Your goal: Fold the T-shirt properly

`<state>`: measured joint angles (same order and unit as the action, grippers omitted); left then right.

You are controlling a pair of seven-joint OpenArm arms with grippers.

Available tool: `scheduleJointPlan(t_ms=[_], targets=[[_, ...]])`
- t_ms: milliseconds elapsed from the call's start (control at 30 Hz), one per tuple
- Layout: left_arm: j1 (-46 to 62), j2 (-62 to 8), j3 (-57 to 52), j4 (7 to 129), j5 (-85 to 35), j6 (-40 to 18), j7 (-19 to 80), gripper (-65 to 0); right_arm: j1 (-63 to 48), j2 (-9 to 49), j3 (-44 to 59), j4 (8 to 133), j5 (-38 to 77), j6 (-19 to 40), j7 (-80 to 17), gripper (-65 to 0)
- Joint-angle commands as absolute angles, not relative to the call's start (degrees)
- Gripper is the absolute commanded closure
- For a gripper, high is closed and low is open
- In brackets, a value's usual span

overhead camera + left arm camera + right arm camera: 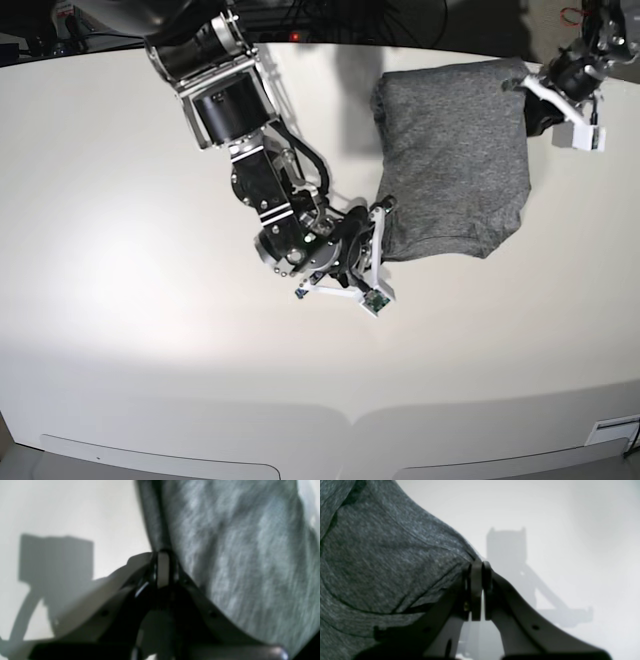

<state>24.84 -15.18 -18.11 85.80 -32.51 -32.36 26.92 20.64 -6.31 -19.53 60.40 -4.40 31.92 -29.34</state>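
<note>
Right end effector (381, 208) pinching T-shirt (455, 155) corner, left end effector (522, 88) clamping opposite edge

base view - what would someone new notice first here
The grey T-shirt stands out, already folded into a compact block on the white table, toward its far side. The right gripper pinches its near corner, while the left gripper is shut on the far corner by the table's edge. The wrist views confirm both pinches on cloth.
</note>
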Motion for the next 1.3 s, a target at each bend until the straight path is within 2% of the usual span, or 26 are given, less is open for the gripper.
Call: scheduleJointPlan(t_ms=[0,233,300,433,600,900,1067,1267], targets=[[24.08,-15.18,-17.52,85.43,-31.24,-32.60,27.14,0.0,22.90,-6.83,-19.42,61.39,-4.12,31.70,-27.94,0.0],[20.32,-13.80,-11.66,83.92,-30.00,-32.18,26.96,0.0,27.92,-6.74,-13.87,61.65,-4.60,31.83,-35.20,0.0],[19.84,-13.82,-10.41,83.92,-29.80,-29.36,25.98,0.0,28.75,-6.02,-10.52,61.78,-4.49,32.29,-35.83,0.0],[18.65,-14.04,-10.92,83.92,-25.39,-24.53,23.90,0.0,28.47,-2.44,-6.59,62.98,-3.51,33.63,-37.60,0.0],[18.15,-17.56,-13.54,84.97,-27.05,-23.94,23.07,0.0,25.67,3.62,-6.28,66.74,2.96,35.18,-41.32,0.0],[22.92,-25.78,-16.16,91.44,-31.62,-23.92,24.38,0.0,11.42,11.35,-4.64,89.56,13.04,35.11,-51.88,0.0],[29.28,-28.64,-17.32,95.72,-32.03,-23.75,25.26,0.0,0.32,12.05,4.49,103.37,20.60,35.14,-57.89,0.0],[36.80,-28.58,-26.41,97.21,-38.68,-23.81,30.00,0.0,-14.74,12.05,16.25,116.09,26.48,35.18,-65.60,0.0]])
